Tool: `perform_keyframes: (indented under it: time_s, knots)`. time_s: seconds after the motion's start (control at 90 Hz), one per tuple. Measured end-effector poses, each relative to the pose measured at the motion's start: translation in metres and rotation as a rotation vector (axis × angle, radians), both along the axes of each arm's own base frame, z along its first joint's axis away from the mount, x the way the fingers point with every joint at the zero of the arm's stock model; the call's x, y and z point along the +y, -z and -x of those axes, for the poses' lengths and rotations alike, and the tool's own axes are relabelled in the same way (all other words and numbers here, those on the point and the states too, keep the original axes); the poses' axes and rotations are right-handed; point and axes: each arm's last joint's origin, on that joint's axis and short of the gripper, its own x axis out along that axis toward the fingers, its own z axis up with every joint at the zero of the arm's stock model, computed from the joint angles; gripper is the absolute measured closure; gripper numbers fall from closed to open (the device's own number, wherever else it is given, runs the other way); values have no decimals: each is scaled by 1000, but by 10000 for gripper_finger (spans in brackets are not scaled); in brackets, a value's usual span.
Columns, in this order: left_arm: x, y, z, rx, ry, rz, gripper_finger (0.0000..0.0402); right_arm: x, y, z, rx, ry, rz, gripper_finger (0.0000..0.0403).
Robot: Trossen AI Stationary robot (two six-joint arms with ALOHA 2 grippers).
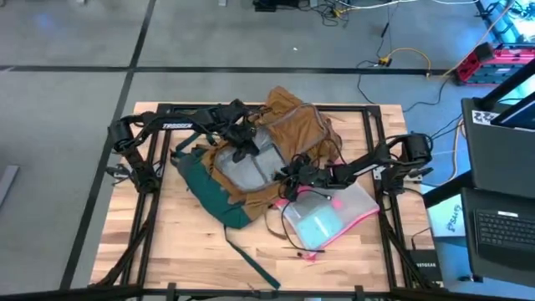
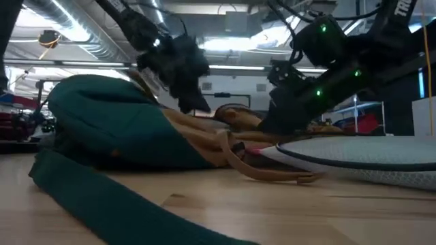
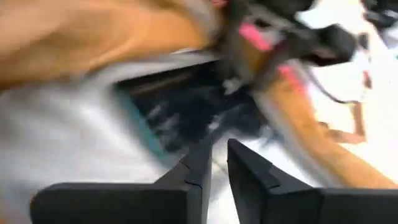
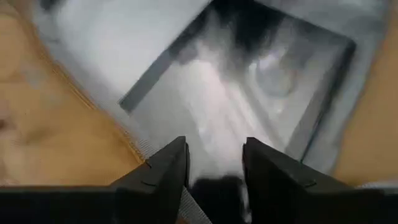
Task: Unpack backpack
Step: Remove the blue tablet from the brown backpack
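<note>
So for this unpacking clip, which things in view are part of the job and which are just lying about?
Part of the job:
- backpack, lying open on the table
- clear pink-edged pouch, beside it
- left gripper, over the grey lining
- right gripper, at the opening's edge

Lying about:
- laptop, off the table
- floor cables

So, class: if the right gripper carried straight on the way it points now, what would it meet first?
Most likely the grey inner lining of the backpack: the right gripper, fingers apart, points into the open bag. Depth is unclear, though.
</note>
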Motion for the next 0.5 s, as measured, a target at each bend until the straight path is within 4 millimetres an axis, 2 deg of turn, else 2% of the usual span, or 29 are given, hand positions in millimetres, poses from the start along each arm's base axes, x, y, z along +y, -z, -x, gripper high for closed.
perform_keyframes:
  time_s: [0.133,0.233,0.356,0.5]
  knots:
    - [-6,-15,9,0,5,-11,399,0,-1,0,6,-15,32,249]
    - [-11,-24,13,-5,6,-25,401,0,-2,0,-4,-22,45,249]
    - [-17,-21,12,31,24,-109,397,-1,-2,-1,-8,-19,48,249]
    - [-38,-10,2,62,112,-306,394,0,-2,-1,-11,-13,36,249]
